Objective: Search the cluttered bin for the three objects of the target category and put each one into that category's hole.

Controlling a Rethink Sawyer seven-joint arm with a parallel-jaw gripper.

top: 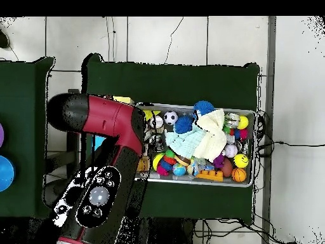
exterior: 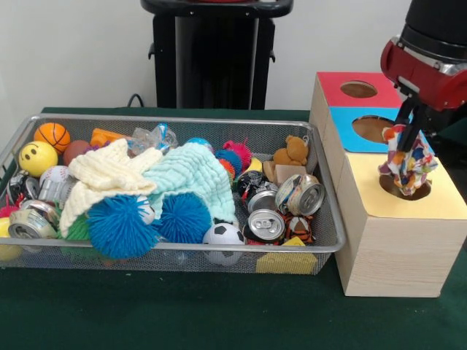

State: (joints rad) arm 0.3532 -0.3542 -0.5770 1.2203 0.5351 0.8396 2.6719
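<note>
Over on the left the bin sits packed with clutter on the green tabletop. At about 3 o'clock from it, the fingers are pinched on a patchwork bundle dangling right over the yellow box's hole.

arm cut off at top edge, boxes hidden beneath it overhead, end effector unseen there

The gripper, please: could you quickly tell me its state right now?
Gripper: closed on a patchwork fabric bundle, held over the yellow box's hole.
</note>
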